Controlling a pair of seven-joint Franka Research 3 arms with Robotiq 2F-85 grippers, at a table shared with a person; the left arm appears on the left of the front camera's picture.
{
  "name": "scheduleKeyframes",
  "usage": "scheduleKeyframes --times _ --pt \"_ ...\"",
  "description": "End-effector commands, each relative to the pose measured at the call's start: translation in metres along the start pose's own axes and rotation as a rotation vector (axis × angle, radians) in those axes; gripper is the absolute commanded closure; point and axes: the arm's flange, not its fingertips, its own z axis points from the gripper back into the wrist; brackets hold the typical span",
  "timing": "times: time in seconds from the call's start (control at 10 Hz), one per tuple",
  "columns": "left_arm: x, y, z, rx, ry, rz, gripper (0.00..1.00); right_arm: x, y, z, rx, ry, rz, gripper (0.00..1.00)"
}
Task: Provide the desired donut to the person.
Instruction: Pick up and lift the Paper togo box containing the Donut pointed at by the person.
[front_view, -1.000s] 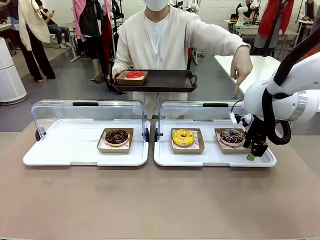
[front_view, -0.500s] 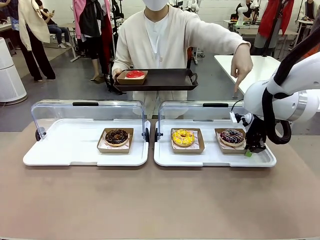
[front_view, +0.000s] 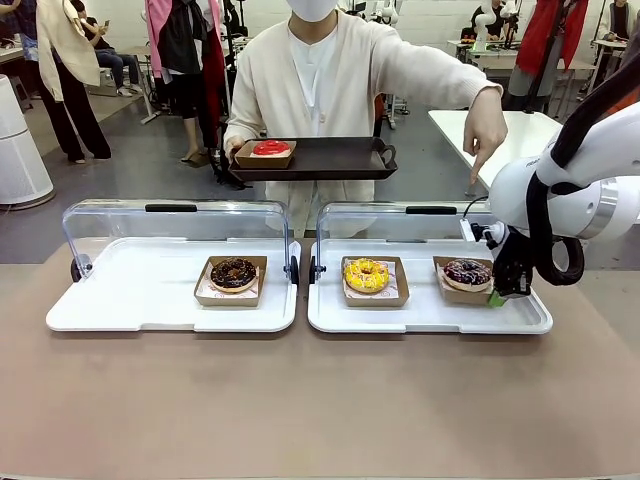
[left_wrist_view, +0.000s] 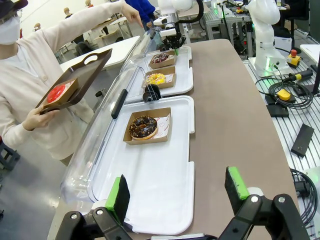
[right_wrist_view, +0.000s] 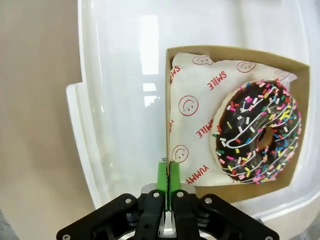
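Note:
A chocolate donut with coloured sprinkles (front_view: 467, 272) (right_wrist_view: 257, 132) lies in a brown cardboard box (right_wrist_view: 235, 50) at the right end of the right white tray (front_view: 420, 315). My right gripper (front_view: 496, 298) (right_wrist_view: 167, 172) is shut on that box's near wall, at its right side. The person (front_view: 330, 70) points down at this donut with one hand (front_view: 485, 125). Their other hand holds a dark tray (front_view: 330, 165) that carries a red donut (front_view: 268, 149). My left gripper (left_wrist_view: 177, 192) hangs open out past the left end of the left white tray (left_wrist_view: 160, 200).
A yellow donut (front_view: 366, 275) sits boxed on the right tray, and a dark chocolate donut (front_view: 234, 272) sits boxed on the left tray (front_view: 130, 300). Clear lids (front_view: 175, 225) stand raised behind both trays. Bare brown tabletop (front_view: 320, 400) lies in front.
My right gripper has closed on the sprinkled donut's box. The box has shifted slightly to the right.

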Motion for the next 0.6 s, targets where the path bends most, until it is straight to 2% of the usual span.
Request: scheduleKeyframes --times 0.0,0.2,0.5 --pt "0.001 -0.001 0.001 0.003 -0.003 -0.005 0.00 0.015 0.031 0.033 0.022 0.022 -0.024 1.00" --pt "0.001 -0.001 0.001 0.003 -0.003 -0.005 0.00 0.034 0.066 0.092 0.078 0.090 -0.045 1.00" --pt "0.001 -0.001 0.001 0.003 -0.003 -0.005 0.00 0.052 0.101 0.172 0.136 0.172 -0.076 1.00"
